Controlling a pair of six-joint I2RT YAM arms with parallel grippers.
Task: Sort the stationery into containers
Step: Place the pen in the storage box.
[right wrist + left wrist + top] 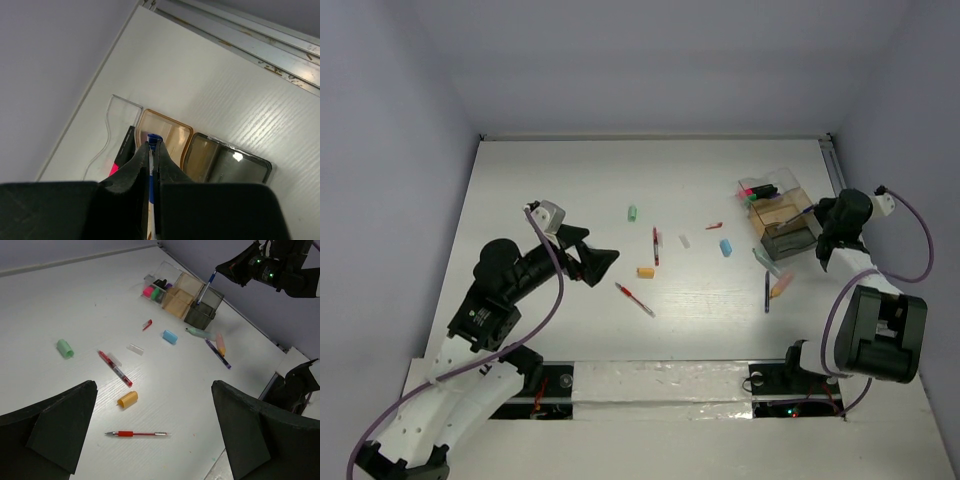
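Quick progress check, using the container [782, 212] as my landmark and going left to right: I'd say it's well under halfway. Farthest left of it, the left gripper [153, 385] hangs over the table with its jaws spread wide and nothing between them. Next come the loose bits, all well left of the container: a green cap [632, 212], a first red pen [635, 299], an orange cap [645, 271] and a second red pen [655, 245]. A bit closer in are a clear cap [685, 241], a small red piece [714, 226] (too tiny to tell what it is) and a blue cap [726, 247] near its left side. Just beside the container's near edge lie a pale green highlighter [200, 332], a purple pen [217, 353] and a peach highlighter [220, 344]. Inside, I can only make out a pink highlighter [148, 291] and a green highlighter [156, 292] in the far clear compartment. At the container's right end, the right gripper [154, 150] is pinched tight on a blue pen [205, 289]. The pen is tilted, with its lower end apparently down in the dark end compartment. So about ten items are left to sort, by my count.
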